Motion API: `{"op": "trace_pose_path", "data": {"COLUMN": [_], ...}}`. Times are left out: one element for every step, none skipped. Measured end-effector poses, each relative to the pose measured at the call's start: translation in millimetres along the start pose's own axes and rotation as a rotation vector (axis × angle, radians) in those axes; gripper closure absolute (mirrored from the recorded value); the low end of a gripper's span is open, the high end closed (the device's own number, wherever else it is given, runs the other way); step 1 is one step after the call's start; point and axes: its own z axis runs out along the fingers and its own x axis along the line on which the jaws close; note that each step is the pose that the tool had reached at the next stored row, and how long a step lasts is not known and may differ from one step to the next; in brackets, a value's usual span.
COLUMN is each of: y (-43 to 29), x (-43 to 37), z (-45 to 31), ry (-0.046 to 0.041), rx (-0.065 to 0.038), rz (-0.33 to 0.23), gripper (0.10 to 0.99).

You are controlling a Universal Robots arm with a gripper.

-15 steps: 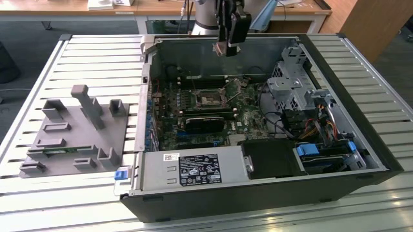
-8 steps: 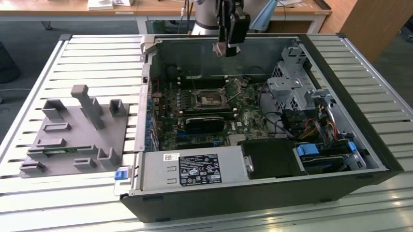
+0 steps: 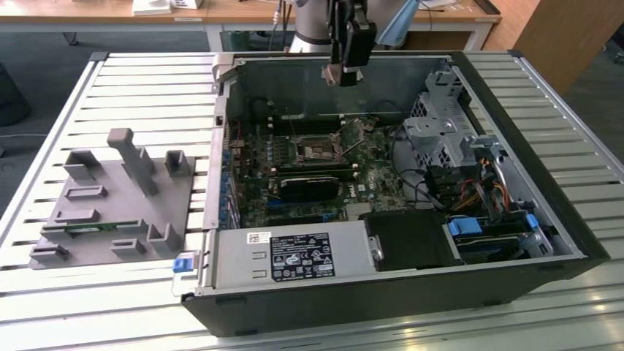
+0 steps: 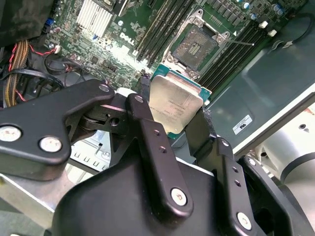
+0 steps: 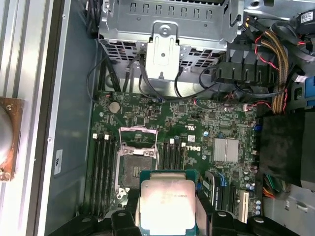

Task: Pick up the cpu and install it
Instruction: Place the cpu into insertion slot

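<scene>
The cpu [image 4: 174, 105] is held in the air, clamped by opposite edges between the gripper's [image 4: 172, 120] black fingers [image 4: 147, 132], lid up so the contact side faces the motherboard [image 5: 197, 128]. In the exterior view it hangs over the open pc case [image 3: 410, 307], toward the far wall; socket [image 5: 139, 160] below looks empty & open, prob. ready.

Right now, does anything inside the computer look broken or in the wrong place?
Nothing looks broken. The one odd thing: the motherboard socket sits empty, because the cpu is up in the gripper, held above it in both wrist views.
</scene>
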Motion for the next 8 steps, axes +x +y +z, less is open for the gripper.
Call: {"op": "trace_pose_path", "data": {"y": [0.0, 0.0, 0.0, 0.0, 0.0, 0.0, 0.0, -0.1], "x": [0.0, 0.0, 0.0, 0.0, 0.0, 0.1, 0.1, 0.1], "z": [0.1, 0.2, 0.3, 0.4, 0.5, 0.7, 1.0, 1.2], "ry": [-0.0002, -0.0004, -0.0006, -0.0007, -0.0008, -0.0009, -0.0010, -0.0010], "rx": [0.000, 0.000, 0.000, 0.000, 0.000, 0.000, 0.000, 0.000], "rz": [0.003, 0.007, 0.009, 0.011, 0.013, 0.014, 0.015, 0.015], "gripper": [0.553, 0.553, 0.553, 0.553, 0.553, 0.553, 0.553, 0.553]}}
